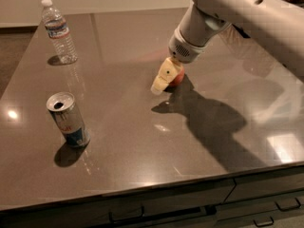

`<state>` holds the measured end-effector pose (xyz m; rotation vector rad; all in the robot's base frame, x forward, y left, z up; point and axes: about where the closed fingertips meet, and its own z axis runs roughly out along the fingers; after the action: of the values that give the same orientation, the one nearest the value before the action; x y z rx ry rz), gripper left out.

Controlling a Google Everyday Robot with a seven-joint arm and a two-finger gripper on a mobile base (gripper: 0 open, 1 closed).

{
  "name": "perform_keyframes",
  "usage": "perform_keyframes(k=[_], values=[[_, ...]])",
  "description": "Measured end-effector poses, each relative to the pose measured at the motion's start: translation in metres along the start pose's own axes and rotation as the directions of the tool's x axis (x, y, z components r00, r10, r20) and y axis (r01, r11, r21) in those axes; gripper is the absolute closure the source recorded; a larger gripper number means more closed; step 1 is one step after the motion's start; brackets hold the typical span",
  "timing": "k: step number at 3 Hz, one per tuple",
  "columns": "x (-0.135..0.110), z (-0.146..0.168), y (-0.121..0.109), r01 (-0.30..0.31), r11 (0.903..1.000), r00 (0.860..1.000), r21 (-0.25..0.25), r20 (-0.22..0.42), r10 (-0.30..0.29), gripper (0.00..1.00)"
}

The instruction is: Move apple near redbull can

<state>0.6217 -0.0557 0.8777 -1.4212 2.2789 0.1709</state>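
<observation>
The gripper (162,80) hangs low over the countertop (128,146), at the end of the arm (247,18) that reaches in from the upper right of the view. The apple (178,76) sits right against it, on the claw's far side, so that the pale claw covers much of the fruit and only a red-orange slice shows past it. Whether the open claw is spread round the apple or only pressed beside it, I cannot tell. The apple appears to rest on the surface, not lifted.

From the claw, the redbull can (68,119) stands upright well apart, toward the view's left and nearer the front edge. A water bottle (58,31) stands well apart too, toward the view's left but farther back. The stretch between claw and can is bare.

By my judgement the coming move turns on that one line: the apple must travel from the claw's spot leftward and forward, and stop just beside the can without knocking it, as a slim can will tip easily
</observation>
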Motion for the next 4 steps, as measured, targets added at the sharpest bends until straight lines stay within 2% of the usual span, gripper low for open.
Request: perform_keyframes(k=[1,3,4], values=[[-0.005,0.014,0.001,0.006,0.9997,1.0,-0.025,-0.005,-0.006,0.0],[-0.003,0.021,0.002,0.008,0.9978,1.0,-0.065,-0.026,-0.01,0.46],[-0.01,0.011,0.015,0.057,0.9943,0.998,-0.09,0.004,-0.057,0.7]])
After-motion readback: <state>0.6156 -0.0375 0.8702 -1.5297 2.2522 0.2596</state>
